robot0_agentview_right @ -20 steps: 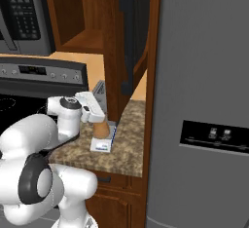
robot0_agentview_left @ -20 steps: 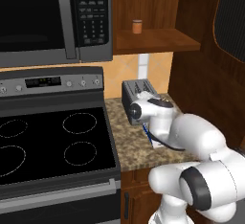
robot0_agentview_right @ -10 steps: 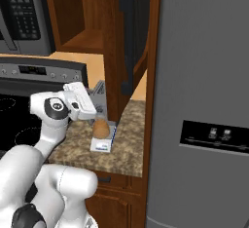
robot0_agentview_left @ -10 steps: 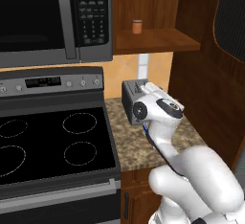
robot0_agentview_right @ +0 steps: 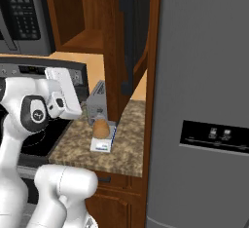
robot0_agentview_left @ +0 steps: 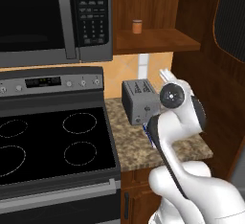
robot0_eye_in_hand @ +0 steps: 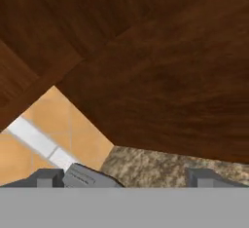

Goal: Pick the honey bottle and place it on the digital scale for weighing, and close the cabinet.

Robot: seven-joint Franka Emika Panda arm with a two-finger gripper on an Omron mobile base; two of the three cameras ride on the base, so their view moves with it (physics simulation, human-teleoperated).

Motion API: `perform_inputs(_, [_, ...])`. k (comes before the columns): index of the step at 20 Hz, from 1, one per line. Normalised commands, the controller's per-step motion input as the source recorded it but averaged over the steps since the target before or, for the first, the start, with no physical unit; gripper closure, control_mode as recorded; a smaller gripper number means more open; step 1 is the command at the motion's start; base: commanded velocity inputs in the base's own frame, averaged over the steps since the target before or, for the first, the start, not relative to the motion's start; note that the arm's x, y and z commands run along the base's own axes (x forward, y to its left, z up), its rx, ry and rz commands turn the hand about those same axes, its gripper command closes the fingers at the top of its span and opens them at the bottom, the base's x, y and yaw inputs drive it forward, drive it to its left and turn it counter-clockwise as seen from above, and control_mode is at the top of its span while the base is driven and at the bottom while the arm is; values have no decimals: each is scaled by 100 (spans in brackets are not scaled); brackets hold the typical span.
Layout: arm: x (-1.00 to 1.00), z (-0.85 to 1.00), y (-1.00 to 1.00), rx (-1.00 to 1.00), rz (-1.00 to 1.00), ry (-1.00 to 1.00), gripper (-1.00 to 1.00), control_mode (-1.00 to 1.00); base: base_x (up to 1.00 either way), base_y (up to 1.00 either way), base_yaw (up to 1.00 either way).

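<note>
The tan honey bottle point(robot0_agentview_right: 100, 128) stands upright on the small white digital scale point(robot0_agentview_right: 100, 145), on the granite counter in front of the toaster. My gripper point(robot0_agentview_right: 57, 76) hangs up and to the left of the bottle, apart from it, pointing forward. In the hand view the gripper point(robot0_eye_in_hand: 125, 179) is open, its fingertips point(robot0_eye_in_hand: 48, 178) wide apart with nothing between them, facing the cabinet's wooden side. The cabinet door point(robot0_agentview_right: 132, 32) stands swung open; its dark arched panel point(robot0_agentview_left: 230, 17) shows at the upper right. A blue edge of the scale point(robot0_agentview_left: 149, 135) peeks out behind my arm.
A grey toaster point(robot0_agentview_left: 139, 101) sits at the back of the counter point(robot0_agentview_right: 126, 149). An orange jar point(robot0_agentview_left: 137, 26) stands on the open cabinet shelf. The microwave point(robot0_agentview_left: 52, 19) hangs over the black stove point(robot0_agentview_left: 52, 141) on the left. A grey fridge point(robot0_agentview_right: 204, 100) walls the right.
My hand has risen up and away from the honey bottle, which stays on the scale. The cabinet door has not moved.
</note>
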Motion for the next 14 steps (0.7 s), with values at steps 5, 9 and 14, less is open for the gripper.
perform_inputs(5, [-100,62,1,46,-4,0,-100,-100,0,0,0])
perform_inputs(9, [-96,1,0,31,-12,-8,-100,-100,0,0,0])
perform_inputs(14, [-90,29,-3,17,-4,-25,-100,-100,0,0,0])
